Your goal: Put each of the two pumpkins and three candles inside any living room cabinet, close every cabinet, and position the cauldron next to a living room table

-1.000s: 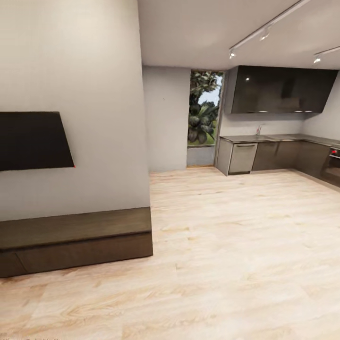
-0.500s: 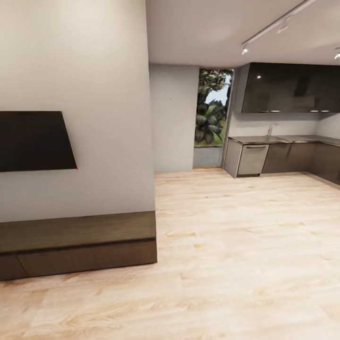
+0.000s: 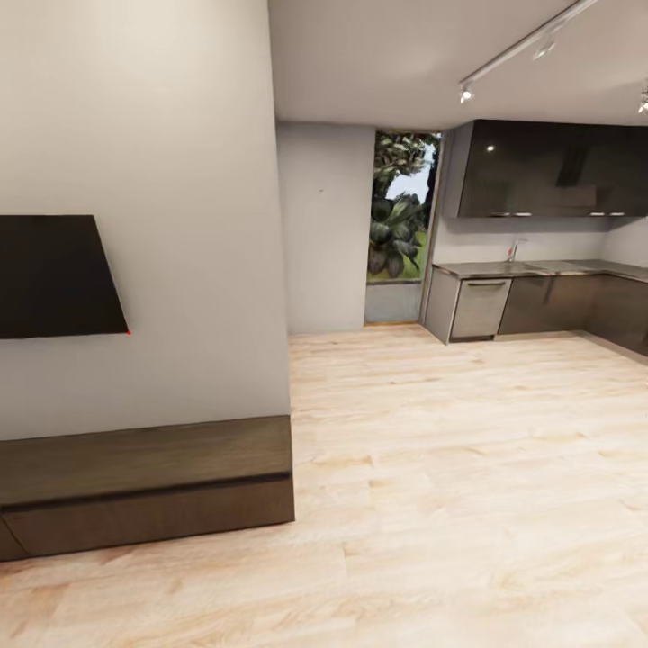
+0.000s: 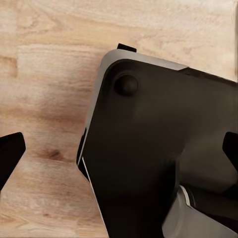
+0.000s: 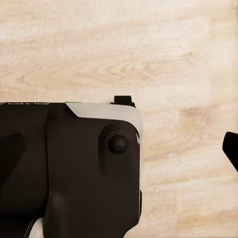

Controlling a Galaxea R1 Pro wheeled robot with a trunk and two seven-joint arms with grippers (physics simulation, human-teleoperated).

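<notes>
Where the head camera looked across the room, pale wood-grain floor planks (image 3: pixel 468 504) filled the foreground, matte and lightly knotted. Against the plain white wall (image 3: pixel 153 180) at the left stood the cabinet (image 3: pixel 144 481), a long, low, dark-brown wooden block with a flat top and a wide, flush front, shut. Above it hung a flat black screen (image 3: pixel 54 274). Farther back lay the kitchen: a grey-fronted appliance (image 3: pixel 477 308) under a dull counter (image 3: pixel 540 268), glossy dark upper cupboards (image 3: pixel 549 169), a tall window (image 3: pixel 400 216) full of green leaves, and a ceiling track with small spotlights (image 3: pixel 465 91).

Both wrist cameras looked down on the same blond planks past the robot's dark, rounded base. The left gripper (image 4: pixel 119 151) showed black fingertips (image 4: pixel 10 151) at opposite edges, spread wide with nothing between. Of the right gripper, one black fingertip (image 5: pixel 231 148) was visible, so I could not tell its spread.
</notes>
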